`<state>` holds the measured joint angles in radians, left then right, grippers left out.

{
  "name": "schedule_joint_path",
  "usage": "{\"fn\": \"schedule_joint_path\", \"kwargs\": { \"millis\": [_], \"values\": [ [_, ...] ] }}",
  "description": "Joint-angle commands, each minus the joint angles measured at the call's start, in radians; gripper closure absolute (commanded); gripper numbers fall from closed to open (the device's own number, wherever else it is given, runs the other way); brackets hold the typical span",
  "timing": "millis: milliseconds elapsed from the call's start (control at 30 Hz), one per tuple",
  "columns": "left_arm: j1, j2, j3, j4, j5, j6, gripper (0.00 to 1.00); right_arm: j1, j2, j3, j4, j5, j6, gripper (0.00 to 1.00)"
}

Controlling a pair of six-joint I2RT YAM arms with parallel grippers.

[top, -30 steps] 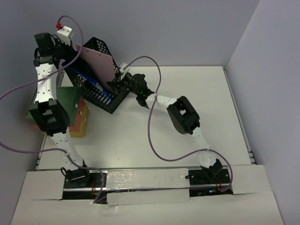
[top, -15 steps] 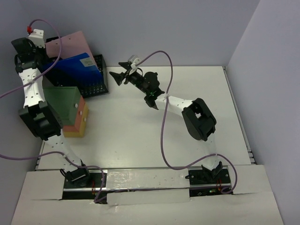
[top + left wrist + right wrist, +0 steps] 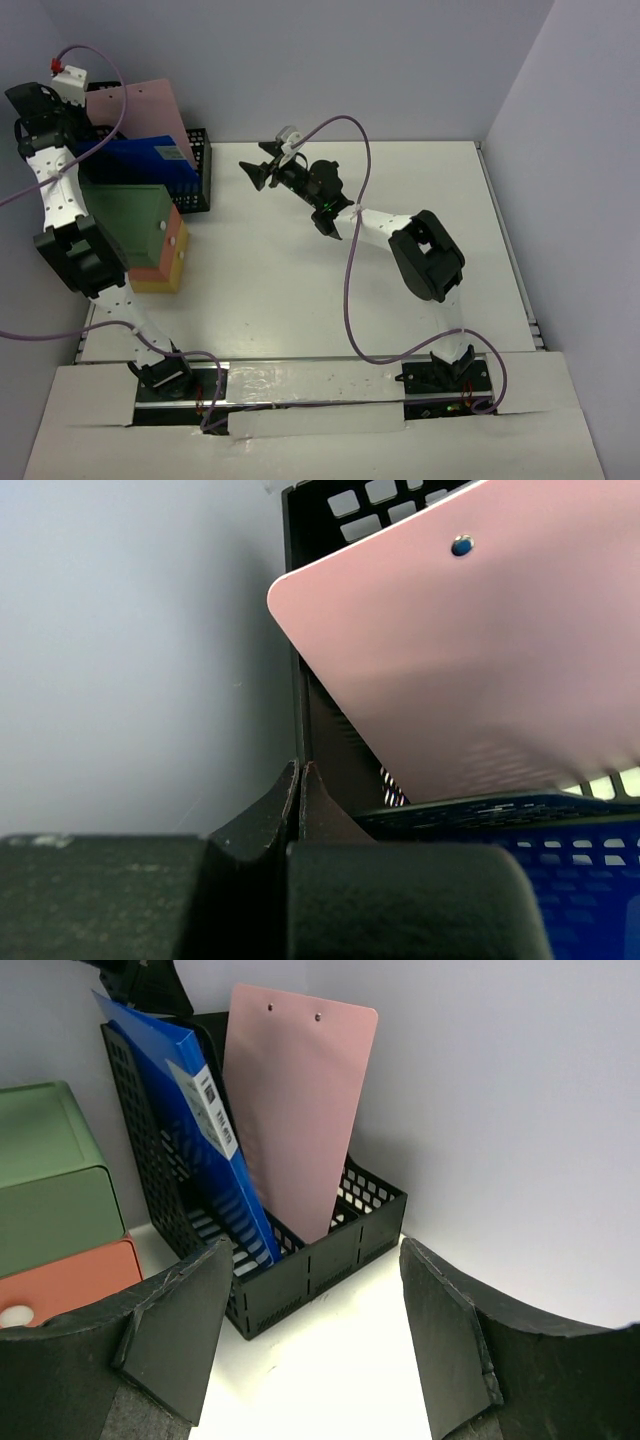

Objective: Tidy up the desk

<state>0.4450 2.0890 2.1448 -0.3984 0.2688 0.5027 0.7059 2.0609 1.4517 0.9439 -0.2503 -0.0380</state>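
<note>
My left gripper [image 3: 300, 780] is clenched, its two fingertips pressed together right at the top of the rack's [image 3: 290, 1280] back corner post. Whether a sliver of that wall is pinched between them I cannot tell. Just past the tips a pink clipboard [image 3: 295, 1110] leans in the rack, and a blue folder [image 3: 185, 1130] stands beside it in the same rack, both tilted.

My right gripper [image 3: 315, 1260] is released, jaws spread wide with nothing between them. It hangs above the desk [image 3: 300, 300], pointing at the rack's front and well apart from it.

The rack stands upright on the far left corner of the desk, close to the back wall. Just beside it on the near side sits a green box [image 3: 50, 1180] stacked on an orange one [image 3: 60, 1280], along the left edge. The desk is the white top under both arms, reaching from their bases at the near edge to the lavender walls.
</note>
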Motion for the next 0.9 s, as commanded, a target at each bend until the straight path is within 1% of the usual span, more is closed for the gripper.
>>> {"fn": "schedule_joint_path", "kwargs": {
  "millis": [0,67,167,267,533,600,733,767,867],
  "values": [
    [-0.003,-0.044,-0.029,0.029,0.112,0.044,1.0,-0.008,-0.061,-0.004,0.068,0.02,-0.002,0.26],
    [-0.003,-0.038,-0.022,0.038,0.115,0.073,1.0,-0.009,-0.057,-0.003,0.067,0.014,-0.001,0.26],
    [-0.002,0.015,0.054,0.007,0.123,0.078,1.0,-0.009,-0.057,-0.005,0.062,0.009,-0.003,0.26],
    [-0.002,0.04,0.098,0.014,0.11,0.078,1.0,-0.008,-0.059,-0.01,0.059,0.013,-0.005,0.26],
    [-0.003,0.057,0.096,0.088,0.068,0.057,1.0,-0.009,-0.056,-0.007,0.048,0.003,-0.003,0.26],
    [-0.002,0.04,0.065,0.111,0.074,0.033,1.0,-0.008,-0.058,-0.009,0.045,0.002,0.0,0.26],
    [-0.005,0.009,0.054,0.136,0.074,-0.007,0.8,-0.009,-0.072,-0.022,0.041,0.006,0.0,0.26],
    [-0.005,0.002,0.061,0.136,0.066,-0.026,0.69,-0.009,-0.077,-0.027,0.042,0.008,0.001,0.26],
    [-0.003,-0.021,0.06,0.145,0.056,-0.042,0.56,-0.008,-0.084,-0.028,0.042,0.006,0.006,0.26]
  ]
}}
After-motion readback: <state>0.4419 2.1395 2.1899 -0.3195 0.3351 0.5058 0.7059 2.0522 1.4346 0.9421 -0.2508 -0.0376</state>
